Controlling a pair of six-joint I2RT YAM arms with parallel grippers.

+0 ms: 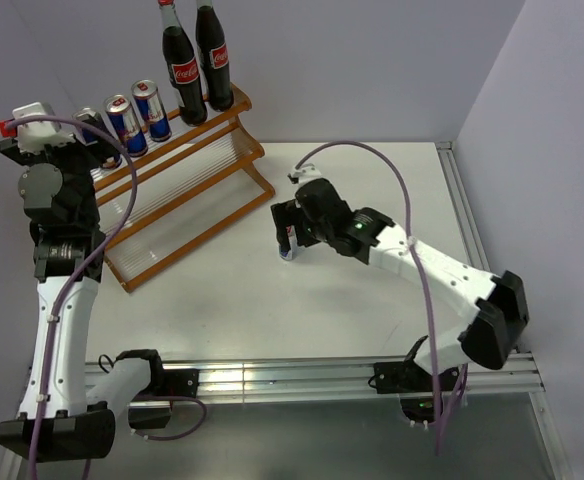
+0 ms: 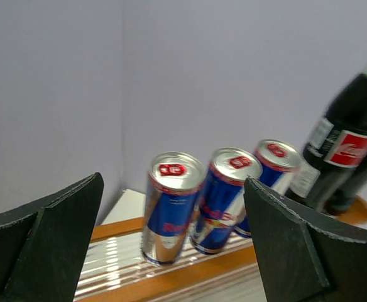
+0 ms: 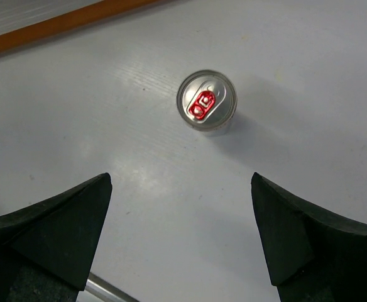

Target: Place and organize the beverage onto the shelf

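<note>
Three energy-drink cans (image 2: pixel 224 192) and two cola bottles (image 1: pixel 185 72) stand on the top tier of the shelf (image 1: pixel 187 190) — the fourth can (image 3: pixel 207 104) stands alone on the table (image 1: pixel 272 310).
Left gripper (image 2: pixel 172 182), fingers wide apart, faces the can row; right gripper (image 3: pixel 181 179), fingers apart too, hangs above the fourth can — apart from the shelf's front edge.

Cola bottles (image 1: pixel 185 70): dark glass recorded; red labels with white script; red caps.
Shelf cans (image 2: pixel 171 207): blue and silver panels, red lettering; silver tops, red tabs.
Table can (image 3: pixel 207 102): silver top and red tab observed.
Shelf (image 1: pixel 187 190): orange-brown rails; clear ribbed panels.
Table (image 1: pixel 352 310): white.
Arms (image 1: pixel 442 275): white shells, black joints.
Cables (image 1: pixel 357 144): purple.
Walls (image 1: pixel 372 60): pale lilac-grey.
</note>
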